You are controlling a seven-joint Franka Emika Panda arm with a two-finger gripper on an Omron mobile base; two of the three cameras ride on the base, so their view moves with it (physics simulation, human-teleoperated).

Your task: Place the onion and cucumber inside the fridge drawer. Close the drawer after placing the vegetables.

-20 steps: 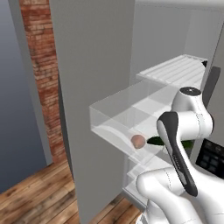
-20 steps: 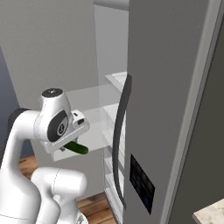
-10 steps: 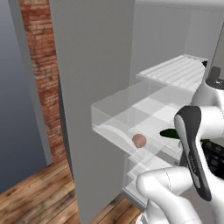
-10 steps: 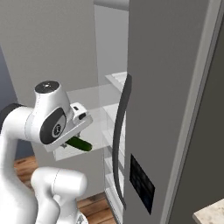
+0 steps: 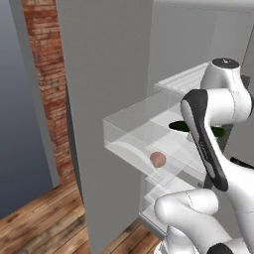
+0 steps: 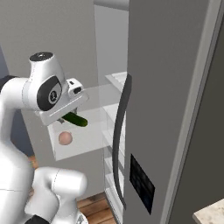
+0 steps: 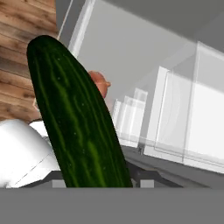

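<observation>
So the gripper (image 6: 65,117) has its fingers clamped on the cucumber (image 6: 76,119), which sticks out past the fingertips and hangs over the pulled-out fridge drawer (image 5: 130,135), above its floor rather than resting on it. The onion (image 5: 158,159) is already sitting on the drawer bottom, below the fingers and a bit off to the side, not touching the cucumber; in the hand view it peeks out just behind the cucumber (image 7: 78,118).

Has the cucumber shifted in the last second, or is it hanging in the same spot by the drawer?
Yes. In the left base view the cucumber has risen from beside the onion to well above it, over the fridge drawer.
</observation>
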